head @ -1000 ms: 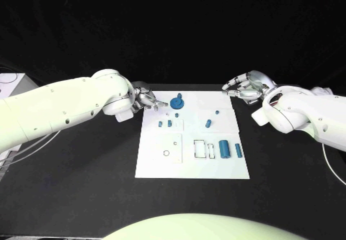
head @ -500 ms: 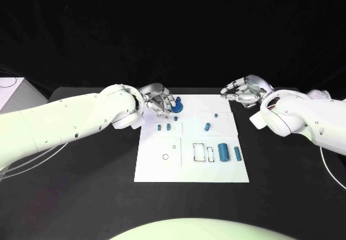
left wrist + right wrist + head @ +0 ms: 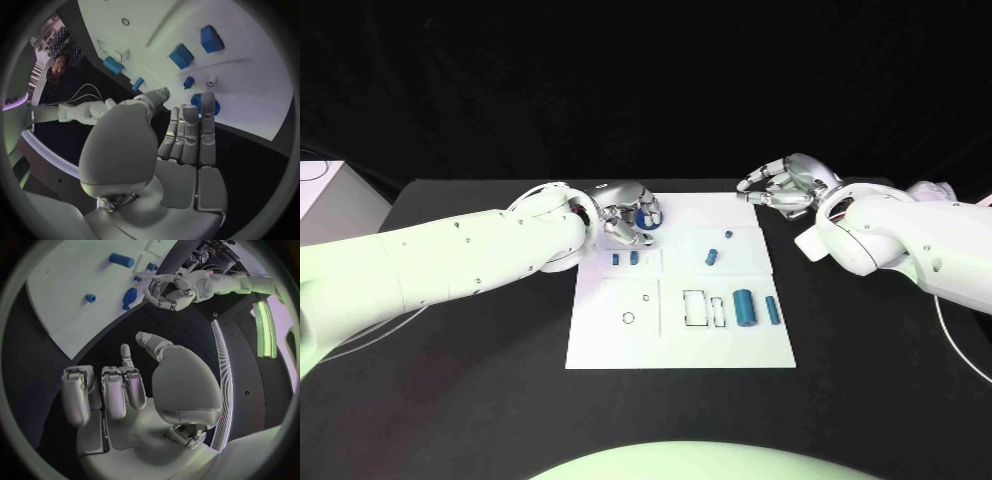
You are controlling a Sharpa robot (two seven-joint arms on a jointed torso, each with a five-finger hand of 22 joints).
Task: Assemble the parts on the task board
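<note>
The white task board (image 3: pixel 682 345) lies mid-table. A round blue part (image 3: pixel 651 212) stands at its far left corner. My left hand (image 3: pixel 626 214) is over that corner, its fingers (image 3: pixel 199 125) partly bent with their tips at the round blue part (image 3: pixel 203 103) and the thumb held apart from it. Two small blue pieces (image 3: pixel 625 258) sit just nearer, a short blue peg (image 3: pixel 713 256) further right, and two blue cylinders (image 3: pixel 756 308) lie at the right beside outlined slots (image 3: pixel 694 308). My right hand (image 3: pixel 783 186) hovers off the far right corner, fingers (image 3: pixel 115 392) curled in, holding nothing.
Black table (image 3: pixel 459 380) surrounds the board on all sides. A white box (image 3: pixel 332 195) stands at the table's far left edge. Two small holes (image 3: pixel 629 318) mark the board's near left area.
My left hand has moved right and a little farther out, from beside the board's left edge onto the round blue part. The right hand has hardly moved.
</note>
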